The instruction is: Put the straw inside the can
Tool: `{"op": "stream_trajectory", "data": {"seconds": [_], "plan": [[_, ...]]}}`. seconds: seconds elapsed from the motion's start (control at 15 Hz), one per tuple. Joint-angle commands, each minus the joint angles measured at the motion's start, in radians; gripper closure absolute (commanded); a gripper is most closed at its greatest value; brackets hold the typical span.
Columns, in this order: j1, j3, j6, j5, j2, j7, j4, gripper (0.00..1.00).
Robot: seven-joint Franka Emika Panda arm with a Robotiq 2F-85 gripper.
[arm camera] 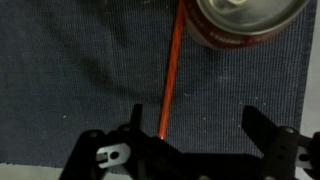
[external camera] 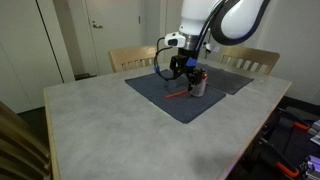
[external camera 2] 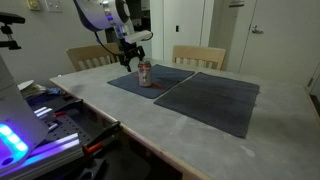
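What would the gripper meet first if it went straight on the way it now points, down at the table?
Probably the straw, which lies on the dark mat between the open jaws of the gripper, nearer one of them. The can stands off to the side of that line. Depth is hard to judge here.

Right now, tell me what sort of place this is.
Probably a dining room in a home or apartment: a large table laid with dark placemats, wooden chairs pushed up on its far side, and plain white doors in the wall behind.
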State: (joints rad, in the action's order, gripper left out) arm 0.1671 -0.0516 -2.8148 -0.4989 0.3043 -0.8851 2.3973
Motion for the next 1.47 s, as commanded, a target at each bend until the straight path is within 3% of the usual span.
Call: {"op": "stream_trajectory", "data": {"seconds": [0.0,0.73,1.4], "plan": [[-0.009,-0.004,-0.022,-0.040,0.049,0.025,-0.034,0.00],[0.007,0.019,-0.035,-0.075,0.118,0.079,-0.081,0.00],[-0.020,0.017,-0.039,-0.068,0.199,0.130,-0.122,0.00]]}}
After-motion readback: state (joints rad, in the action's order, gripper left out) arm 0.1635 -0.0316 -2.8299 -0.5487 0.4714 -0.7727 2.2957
